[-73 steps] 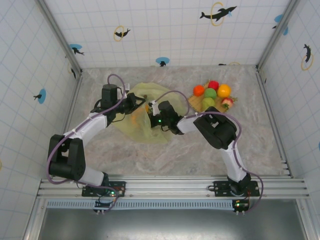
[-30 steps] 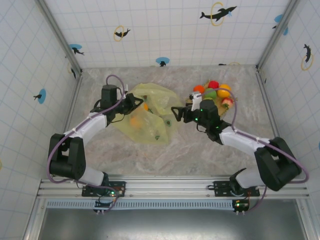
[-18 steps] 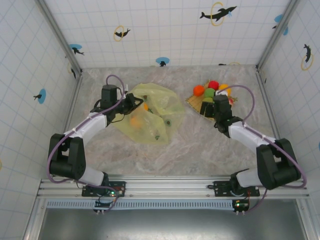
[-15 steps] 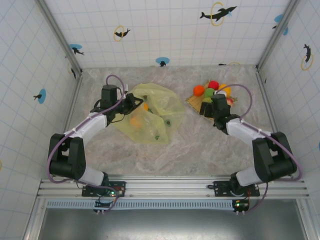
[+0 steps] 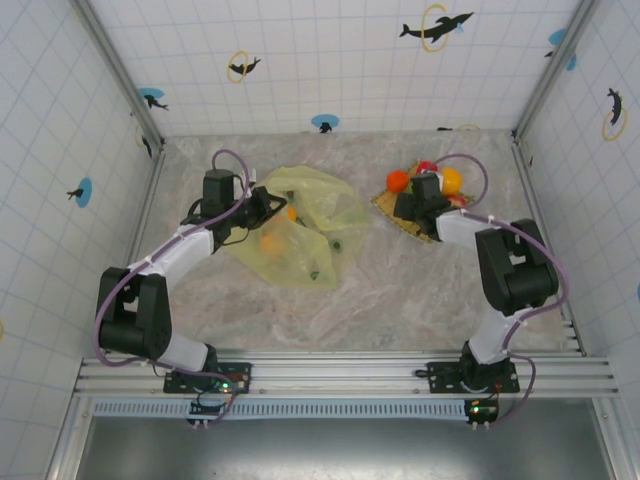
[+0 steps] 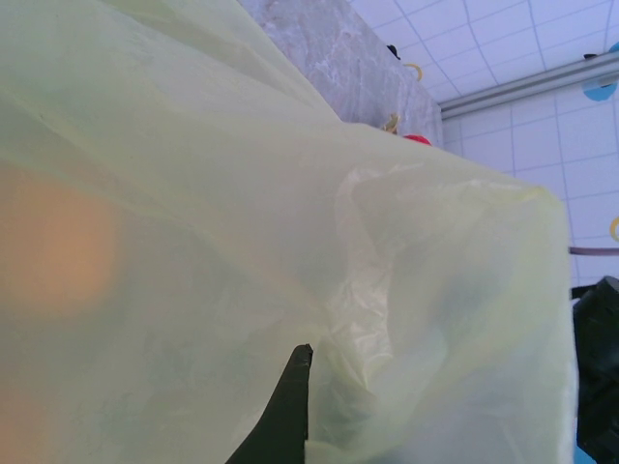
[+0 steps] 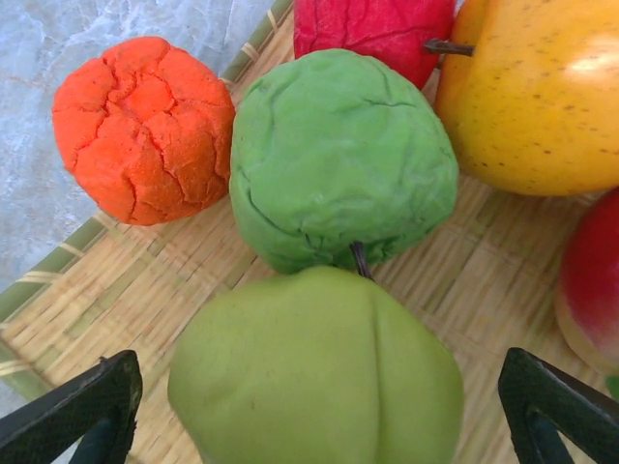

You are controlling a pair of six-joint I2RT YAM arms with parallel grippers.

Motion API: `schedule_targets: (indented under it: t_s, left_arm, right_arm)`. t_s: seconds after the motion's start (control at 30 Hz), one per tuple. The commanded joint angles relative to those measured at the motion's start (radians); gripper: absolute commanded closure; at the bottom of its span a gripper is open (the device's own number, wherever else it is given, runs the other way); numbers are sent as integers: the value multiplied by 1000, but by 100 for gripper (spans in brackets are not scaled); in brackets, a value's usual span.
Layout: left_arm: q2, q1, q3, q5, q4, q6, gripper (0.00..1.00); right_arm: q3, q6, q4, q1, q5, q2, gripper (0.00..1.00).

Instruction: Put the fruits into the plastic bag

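Task under way, by the look of it about half done. Left of centre on the marble worktop point(image 5: 380, 290): a crinkled yellow-green plastic bag point(image 5: 310, 215), its edge lifted by the left hand point(image 5: 268, 206), clamped shut on the film. Visible through the plastic: one orange fruit point(image 5: 270, 241), and possibly a second in the orange patch point(image 5: 291, 212) nearer the hand. Also inside: several small dark-green things.

To the far right, well apart from the bag: a square woven mat point(image 7: 87, 319) with six fruits left to move. Up close from the right wrist: a crinkled orange ball point(image 7: 145, 126), a round green fruit point(image 7: 343, 155), a green pear point(image 7: 319, 377), a red fruit point(image 7: 372, 34), a yellow-orange fruit point(image 7: 542, 97), and part of a red apple point(image 7: 592, 290) at the right edge. Right hand point(image 7: 319, 425) low over the pear, spread wide to either side, gripping nothing.

Likely next: closing on the pear, then carrying it across to the bag.
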Motion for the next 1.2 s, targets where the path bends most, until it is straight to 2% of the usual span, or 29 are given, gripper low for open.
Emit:
schedule_targets:
  t_s: [0.0,0.37,0.63,0.73,0.83,1.0,1.07,1.17]
  left_arm:
    - [1,8,-6,8,-11,24,100]
    - [1,7,-4,13,-11,24,100]
    - [2,7,-3,15,-11,22,100]
    - [2,8,-4,18,-10,18,100]
    - [2,7,-6,20,-5,16,100]
    - [4,8,-7,23,-2,11,100]
    - [5,9,-7,25,1,8,100]
    - [6,8,-10,27,3,5,100]
  right_arm:
    - [55,12,-38,-9,-14,45,8]
    - [63,-5,-42,-13,-21,61,31]
    - [-13,-31,-35,-12,-27,-92,34]
    - [-78,-69,-7,-1,-111,-193,34]
    - [-161,-100,56,54,-218,-288,35]
    - [-324,-184,214,206,-355,-402,35]
    - [-350,-223,268,267,-381,-398,34]
    - [-303,-285,257,329,-404,-323,35]
